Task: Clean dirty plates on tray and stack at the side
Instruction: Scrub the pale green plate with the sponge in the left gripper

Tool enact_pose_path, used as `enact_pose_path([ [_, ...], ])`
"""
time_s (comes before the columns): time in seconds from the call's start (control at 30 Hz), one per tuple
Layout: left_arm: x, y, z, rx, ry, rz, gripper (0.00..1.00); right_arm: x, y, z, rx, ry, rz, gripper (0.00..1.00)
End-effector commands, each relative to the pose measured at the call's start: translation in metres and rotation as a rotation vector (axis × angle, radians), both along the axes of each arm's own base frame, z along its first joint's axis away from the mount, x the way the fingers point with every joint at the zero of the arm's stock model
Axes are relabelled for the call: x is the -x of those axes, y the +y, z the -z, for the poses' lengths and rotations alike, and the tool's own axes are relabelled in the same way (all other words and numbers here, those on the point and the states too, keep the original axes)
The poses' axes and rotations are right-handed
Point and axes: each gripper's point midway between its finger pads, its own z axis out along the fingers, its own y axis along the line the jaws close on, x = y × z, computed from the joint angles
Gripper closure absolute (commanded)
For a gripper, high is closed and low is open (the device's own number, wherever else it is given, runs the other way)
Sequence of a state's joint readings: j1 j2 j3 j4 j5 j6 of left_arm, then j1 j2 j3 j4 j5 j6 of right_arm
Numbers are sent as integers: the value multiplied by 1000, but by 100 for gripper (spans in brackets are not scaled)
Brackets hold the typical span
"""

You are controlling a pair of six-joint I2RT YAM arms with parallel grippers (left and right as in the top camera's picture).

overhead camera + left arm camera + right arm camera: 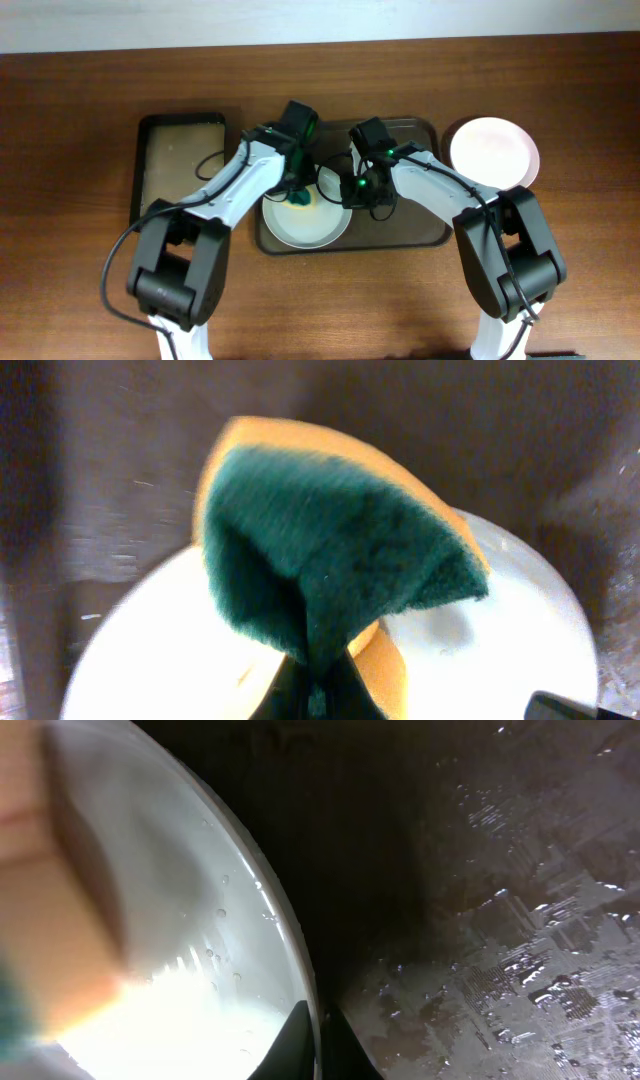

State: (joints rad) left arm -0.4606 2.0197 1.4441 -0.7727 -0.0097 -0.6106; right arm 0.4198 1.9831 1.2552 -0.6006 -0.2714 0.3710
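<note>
A white plate (pixel 300 225) lies on the left part of the dark brown tray (pixel 415 232), just inside its front rim. My left gripper (pixel 298 192) is shut on a folded yellow and green sponge (pixel 301 203) and holds it on the plate. In the left wrist view the sponge (pixel 340 550) sticks out of the jaws (pixel 320 695) over the plate (pixel 520 630). My right gripper (pixel 356 190) is shut on the plate's right rim. In the right wrist view the jaws (pixel 318 1040) pinch the rim of the wet plate (pixel 200 920). Another white plate (pixel 493 150) sits on the table right of the tray.
A smaller black tray with a tan inside (pixel 180 165) stands left of the brown tray. The brown tray's bare floor (pixel 500 920) is wet with droplets. The blurred sponge (pixel 45 940) shows at the left of the right wrist view.
</note>
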Motion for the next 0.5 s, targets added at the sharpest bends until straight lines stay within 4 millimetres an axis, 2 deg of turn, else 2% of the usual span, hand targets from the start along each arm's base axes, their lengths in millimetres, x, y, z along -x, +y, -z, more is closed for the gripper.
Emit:
enact_pose_path([
  [0.0,20,-23,29,49,111,46,100,5,-19,17,87,22,29,96],
  [0.1,24,-19,45,4,136,71,100,5,-19,17,87,23,29,96],
  [0.13,24,-11,49,-38,134,70,100,5,-19,17,87,23,29,96],
  [0.2,20,17,48,-185,105,45,100,5,-19,17,87,23,29,96],
  [0.23,17,33,44,-268,84,31,100,5,-19,17,88,23,29,96],
  [0.27,13,59,36,-395,58,11,100,5,-19,17,88,23,29,96],
  [0.4,10,105,11,-603,16,-70,100,5,-19,17,88,23,29,96],
  [0.47,10,128,-10,-688,-25,-156,100,5,-19,17,88,23,29,96],
])
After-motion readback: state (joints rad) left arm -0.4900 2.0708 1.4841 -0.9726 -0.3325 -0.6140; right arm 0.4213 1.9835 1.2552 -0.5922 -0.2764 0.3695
